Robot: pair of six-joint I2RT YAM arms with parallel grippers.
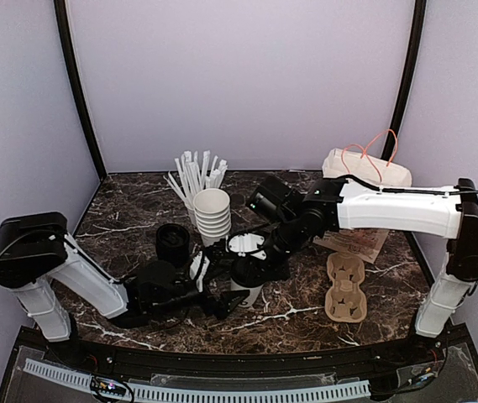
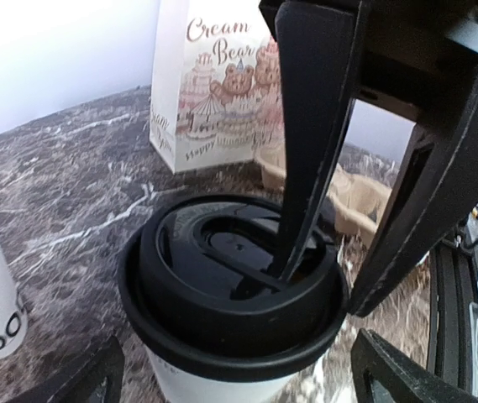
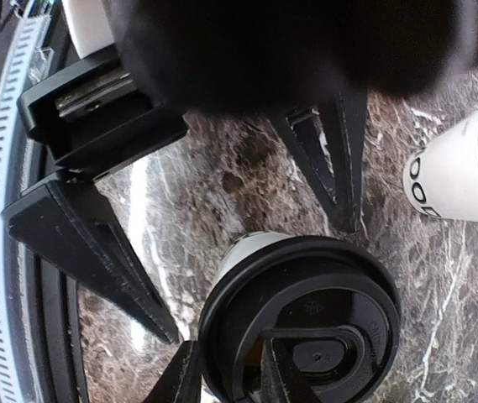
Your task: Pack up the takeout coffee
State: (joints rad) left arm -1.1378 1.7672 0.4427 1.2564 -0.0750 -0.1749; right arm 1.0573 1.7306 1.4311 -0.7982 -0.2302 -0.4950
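Finds the takeout coffee (image 2: 222,294) upright on the table (image 2: 70,185), near the middle and a little toward the near edge, black lid (image 3: 306,319) seated all round.

Reaches in from the right and above with the right tool (image 2: 318,290), narrowed to a small gap: one finger down in the lid's sunken top, the other outside the rim, both touching. Looks like a pinch on the lid's raised wall, probably chosen to lift by the stiff plastic and spare the soft paper side. Cannot tell how firm that pinch is.

Flanks the cup low down from the left with the left tool (image 2: 243,382), spread about as wide as it goes, tips apart from the paper on either side, holding nothing. Reads as a guard against tipping.

Shows a cardboard cup carrier (image 1: 345,288) flat on the table to the right of the coffee, near but apart, wells upward: likely the place meant for the cup. Shows a printed paper bag (image 2: 213,84) just on the carrier's far side.

Has the stack of lidless cups (image 1: 212,214) and the straw-filled cup (image 1: 195,176) just beyond the coffee, and a stack of black lids (image 1: 172,242) to the left, all clear of a path rightward.

Not yet packed. Calls for a straight lift and a short carry right; risks popping the lid off with a grip on the rim alone.
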